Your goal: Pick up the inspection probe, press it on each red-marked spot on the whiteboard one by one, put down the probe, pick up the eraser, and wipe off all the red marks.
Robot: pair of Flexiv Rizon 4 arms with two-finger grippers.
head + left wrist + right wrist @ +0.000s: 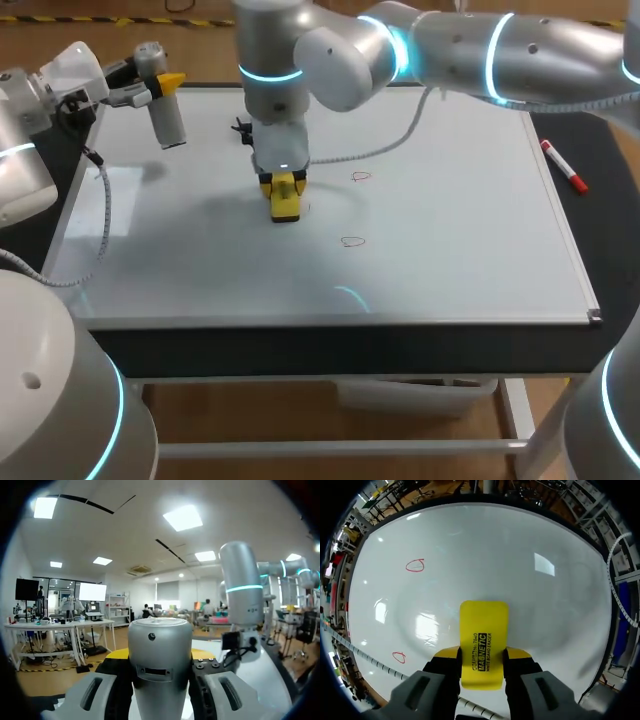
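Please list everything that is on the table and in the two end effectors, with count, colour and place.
whiteboard: one, white, covers most of the table.
red marks: two, red outlines, on the whiteboard, right of the eraser.
marker: one, red and white, on the table by the whiteboard's right edge.
eraser: one, yellow, at the whiteboard's middle.
inspection probe: one, silver, above the whiteboard's far left corner.
table: one, dark.
left end effector: shut on the inspection probe.
right end effector: shut on the eraser.

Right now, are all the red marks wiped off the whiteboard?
No, one red mark and a second red mark show on the whiteboard.
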